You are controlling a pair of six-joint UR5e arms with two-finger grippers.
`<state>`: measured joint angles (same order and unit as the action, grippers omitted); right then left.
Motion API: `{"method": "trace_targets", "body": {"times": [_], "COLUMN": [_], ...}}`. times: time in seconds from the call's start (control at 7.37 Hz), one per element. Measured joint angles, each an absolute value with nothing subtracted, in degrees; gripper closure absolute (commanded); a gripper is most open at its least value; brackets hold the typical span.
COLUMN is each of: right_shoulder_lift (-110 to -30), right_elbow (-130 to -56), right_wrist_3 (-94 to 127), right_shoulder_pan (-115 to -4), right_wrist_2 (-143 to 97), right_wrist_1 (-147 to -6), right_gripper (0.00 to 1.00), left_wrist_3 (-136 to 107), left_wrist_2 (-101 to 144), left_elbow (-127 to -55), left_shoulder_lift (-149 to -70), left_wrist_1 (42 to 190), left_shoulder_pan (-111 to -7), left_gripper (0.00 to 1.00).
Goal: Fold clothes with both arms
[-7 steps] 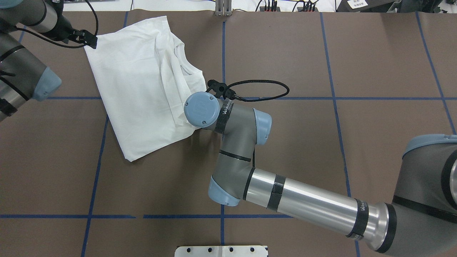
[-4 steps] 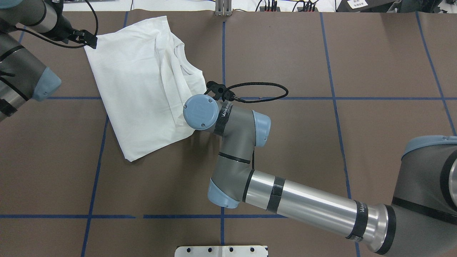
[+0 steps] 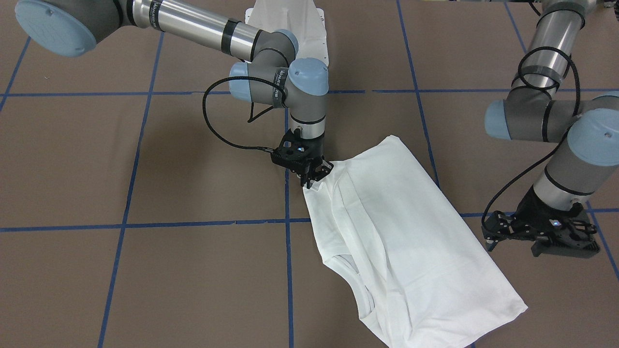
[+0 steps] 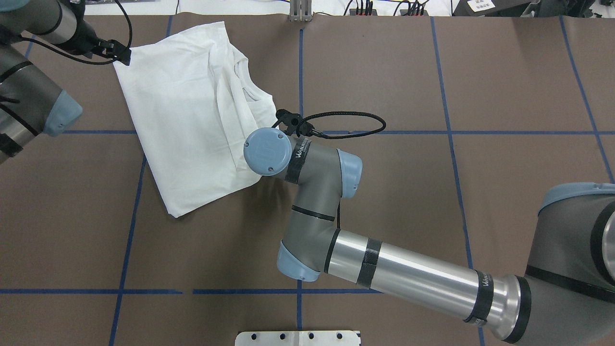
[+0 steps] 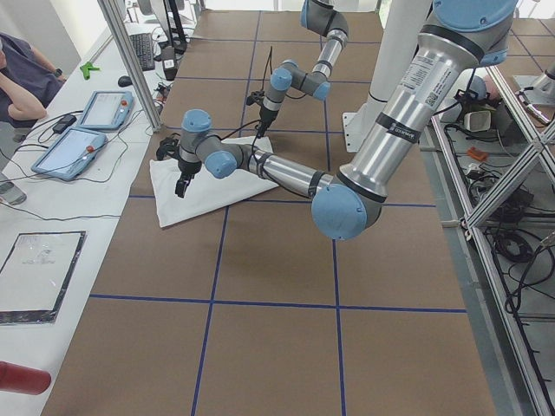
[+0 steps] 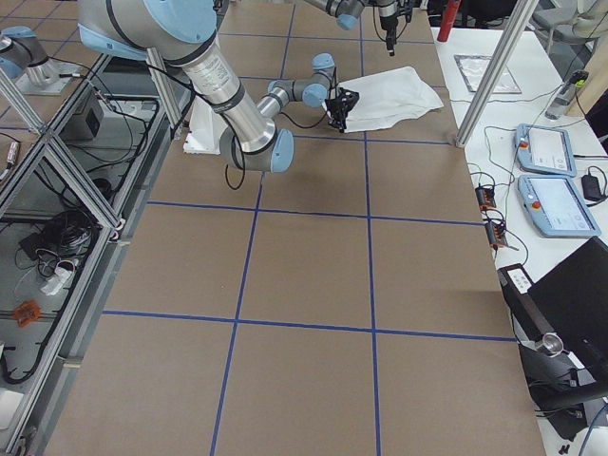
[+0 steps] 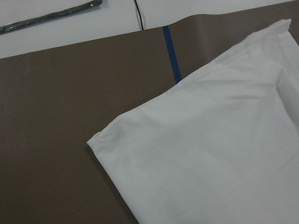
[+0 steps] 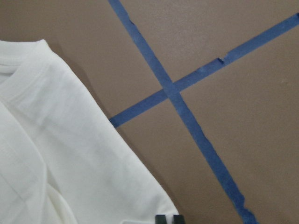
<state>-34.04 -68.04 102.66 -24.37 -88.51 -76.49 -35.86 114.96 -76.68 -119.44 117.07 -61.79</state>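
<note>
The folded white shirt (image 4: 187, 120) lies on the brown worktop (image 4: 432, 202), in its far left part. The right tool (image 3: 309, 178) is closing on one corner of the shirt. The left tool (image 4: 125, 55) hovers at the opposite far corner; it is released.
</note>
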Motion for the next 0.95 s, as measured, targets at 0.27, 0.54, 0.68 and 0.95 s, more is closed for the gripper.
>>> {"method": "trace_targets", "body": {"times": [0.27, 0.54, 0.68, 0.95], "right_shoulder_lift": [-33.81, -34.89, -37.83, -49.51], "right_elbow": [-68.16, -69.44, -73.13, -90.45], "right_wrist_3": [102.16, 99.03, 97.72, 96.47], "right_shoulder_pan": [-25.04, -27.53, -28.55, -28.66], "right_wrist_2": [-88.78, -91.59, -93.12, -94.01], "right_wrist_1": [-76.53, -77.08, -77.92, -84.12], "right_gripper": [1.0, 1.0, 1.0, 1.0], "left_wrist_3": [-35.86, -35.92, -35.96, -36.01], "left_wrist_2": [114.96, 115.28, 116.07, 117.21], "left_elbow": [-76.72, -76.87, -77.01, -77.48], "left_shoulder_lift": [-119.44, -119.41, -119.38, -119.02], "left_wrist_1": [117.07, 117.07, 117.07, 117.05], "left_shoulder_pan": [-61.77, -61.76, -61.77, -61.78], "left_gripper": [0.0, 0.0, 0.0, 0.0]}}
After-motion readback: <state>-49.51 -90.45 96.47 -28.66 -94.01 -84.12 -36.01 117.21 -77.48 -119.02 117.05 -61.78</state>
